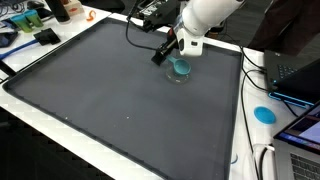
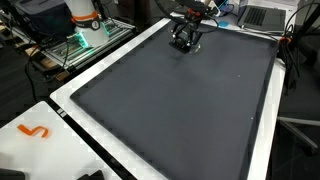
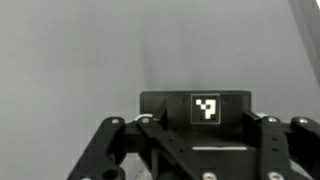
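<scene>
A small, solid teal scoop (image 1: pixel 181 68) is seen over a clear bowl on a dark mat (image 1: pixel 100 100), towards the mat's far edge and well clear of its middle. The scoop is shown in only one exterior view; in the other it is hidden behind the gripper (image 2: pixel 184 44), which hangs low over the same spot. The bowl is judged to be resting on the mat and not lifted, since its base appears to meet the surface.

The state of the fingers (image 3: pixel 108 146) cannot be told. In the wrist view only their upper links are shown, set wide on either side of a black-and-white marker tag (image 3: pixel 206 108), and the tips fall outside the picture. In both exterior views the tips are too small and dark to be made out. No contact with the scoop can be confirmed. The approach is judged to be made, with the gripper brought right over the scoop. A grasp is likely, but nothing is seen to be carried.

The mat is laid on a white counter (image 2: pixel 70 150) and covers most of it. A flat blue disc (image 1: pixel 264 113) is seen on the bare counter beside the mat, well apart from the scoop, and a laptop (image 1: pixel 300 75) is placed beyond it. A small orange object (image 2: pixel 35 131) lies on the counter at the opposite end.
</scene>
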Motion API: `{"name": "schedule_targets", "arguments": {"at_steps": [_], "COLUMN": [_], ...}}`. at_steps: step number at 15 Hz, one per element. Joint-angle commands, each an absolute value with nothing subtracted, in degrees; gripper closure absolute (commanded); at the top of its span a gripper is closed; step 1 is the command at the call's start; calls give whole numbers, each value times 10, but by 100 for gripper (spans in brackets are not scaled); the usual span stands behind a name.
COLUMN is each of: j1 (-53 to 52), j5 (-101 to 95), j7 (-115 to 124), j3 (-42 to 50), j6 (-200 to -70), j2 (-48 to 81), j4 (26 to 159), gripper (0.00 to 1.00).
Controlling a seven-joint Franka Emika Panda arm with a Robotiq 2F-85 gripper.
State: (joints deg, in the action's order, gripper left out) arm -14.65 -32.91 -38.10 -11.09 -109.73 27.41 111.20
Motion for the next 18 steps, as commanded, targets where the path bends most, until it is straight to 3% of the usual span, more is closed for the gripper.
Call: {"name": "schedule_targets", "arguments": {"at_steps": [1, 18], "j1": [-147, -137], "j5": [-338, -321], "j7": [-365, -394], "j3": [-111, -120], "j6": [-1098, -1105], "j2": [299, 292], "j4": [1108, 1111], "gripper": [69, 69]}}
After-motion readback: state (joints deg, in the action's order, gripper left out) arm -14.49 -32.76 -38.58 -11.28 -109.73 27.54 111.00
